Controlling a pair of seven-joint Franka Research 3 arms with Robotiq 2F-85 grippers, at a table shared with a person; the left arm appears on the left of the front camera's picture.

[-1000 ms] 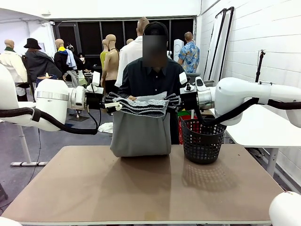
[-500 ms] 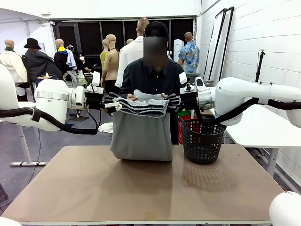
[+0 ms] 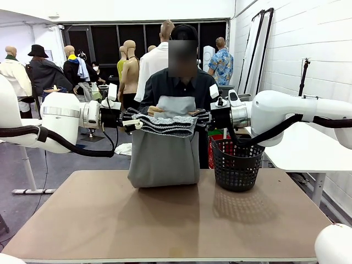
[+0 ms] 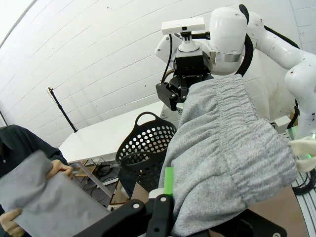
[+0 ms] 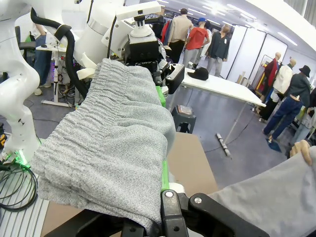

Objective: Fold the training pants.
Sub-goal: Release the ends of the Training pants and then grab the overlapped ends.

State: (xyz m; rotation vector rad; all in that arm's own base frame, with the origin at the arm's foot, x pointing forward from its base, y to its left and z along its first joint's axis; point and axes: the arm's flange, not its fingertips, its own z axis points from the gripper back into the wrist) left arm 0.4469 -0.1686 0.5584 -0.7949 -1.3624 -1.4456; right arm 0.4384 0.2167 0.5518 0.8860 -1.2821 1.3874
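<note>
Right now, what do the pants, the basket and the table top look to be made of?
The pants: soft knit jersey, heathered light grey, matte; the waistband shows fine gathered ribs and the cloth hangs limp. The basket: likely moulded plastic, black, with a regular hole pattern. The table: a smooth brown board, perhaps laminate or hardboard; matte, no grain visible.

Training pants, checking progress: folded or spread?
Half folded: training pants hang doubled, waistband between left pincer and right pincer, person's hands holding the ends.

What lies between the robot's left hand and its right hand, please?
The waistband of the training pants, gripped at its ends by the left hand and right hand; front view.
</note>
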